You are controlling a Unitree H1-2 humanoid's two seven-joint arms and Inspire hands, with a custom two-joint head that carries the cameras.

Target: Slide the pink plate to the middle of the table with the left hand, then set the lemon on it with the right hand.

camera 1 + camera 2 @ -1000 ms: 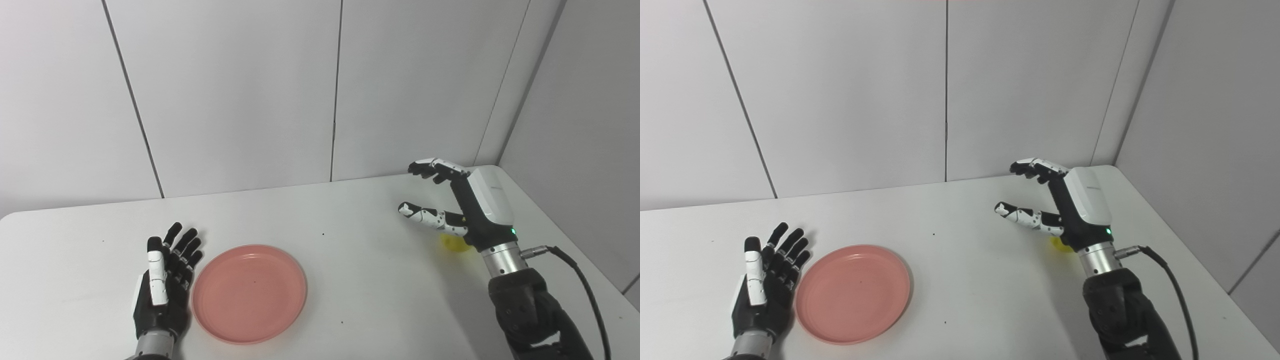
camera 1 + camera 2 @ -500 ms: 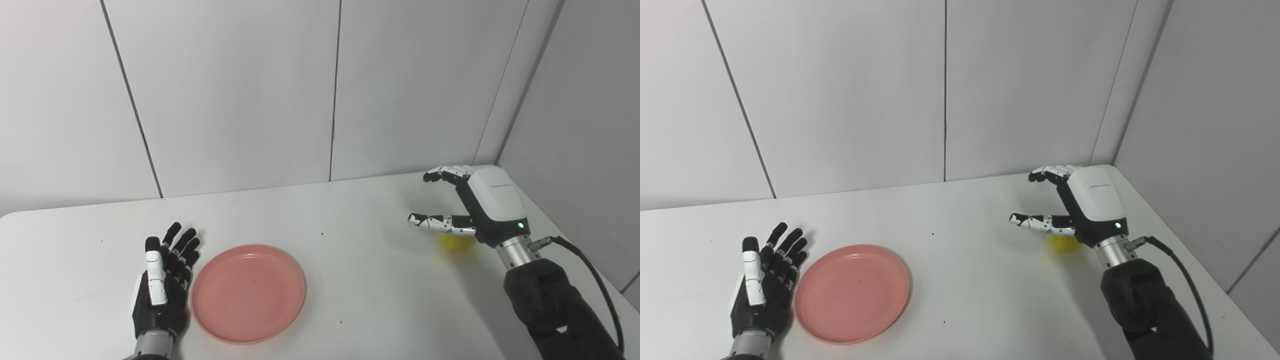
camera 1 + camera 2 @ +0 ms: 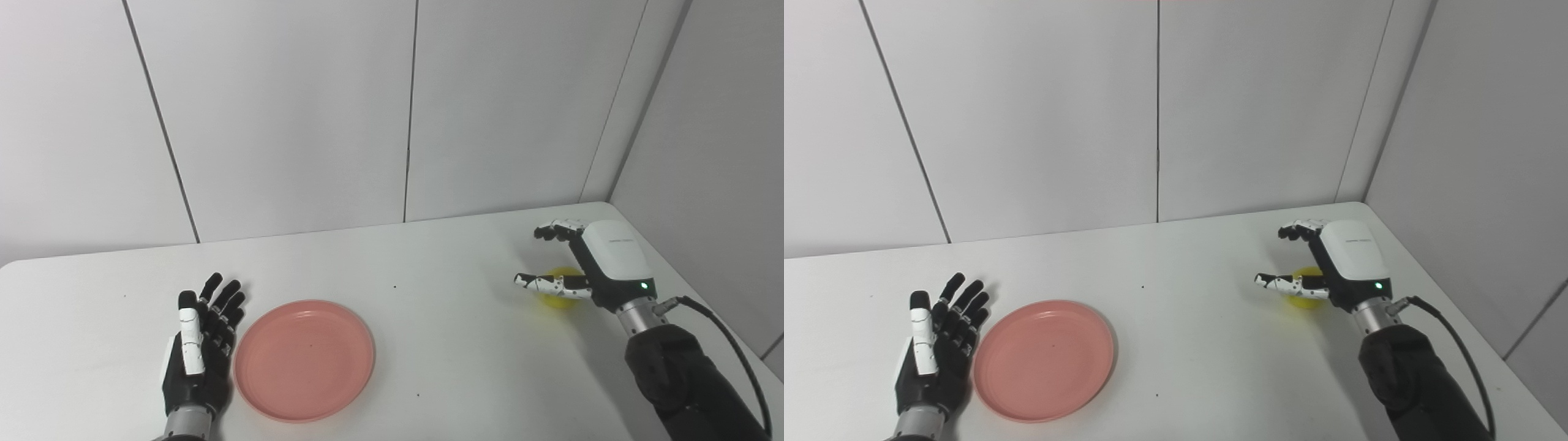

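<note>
A pink plate lies flat on the white table, left of centre near the front. My left hand is open, on its side on the table, palm towards the plate, fingers apart, right beside the plate's left rim. A yellow lemon sits at the right side of the table. My right hand is open and low around it, thumb in front of the lemon and fingers curled beyond it, not closed on it. The palm hides part of the lemon.
The table's back edge meets white wall panels. A side wall stands close on the right, just beyond the lemon. A black cable trails from the right wrist.
My right hand has moved right and down, from above the table to level with the lemon, with thumb and fingers on either side of it. The left hand and plate have not moved.
</note>
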